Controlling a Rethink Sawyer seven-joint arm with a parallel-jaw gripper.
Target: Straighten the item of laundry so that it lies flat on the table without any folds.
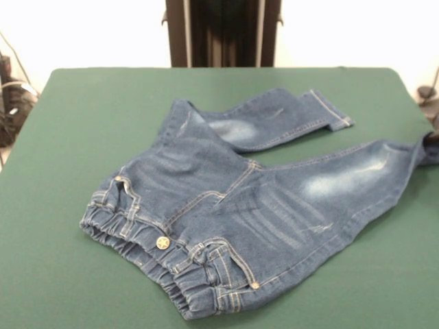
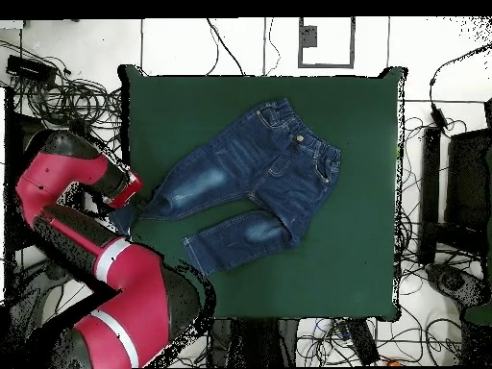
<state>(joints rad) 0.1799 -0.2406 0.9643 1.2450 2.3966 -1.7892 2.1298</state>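
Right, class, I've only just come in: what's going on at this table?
A red robot arm is working on a small pair of jeans on a green table. The jeans lie mostly spread, legs apart. The arm reaches to one leg's cuff at the table's edge, where that leg's end is bunched. Its end effector sits at that cuff; whether it grips can't be seen.

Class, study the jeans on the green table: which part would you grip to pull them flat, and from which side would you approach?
Probably the hem of the upper leg of the jeans in the front view. That leg bends across behind the seat rather than lying straight, and its cuff is free on bare table. Come straight down from above and draw it outward, away from the waistband.
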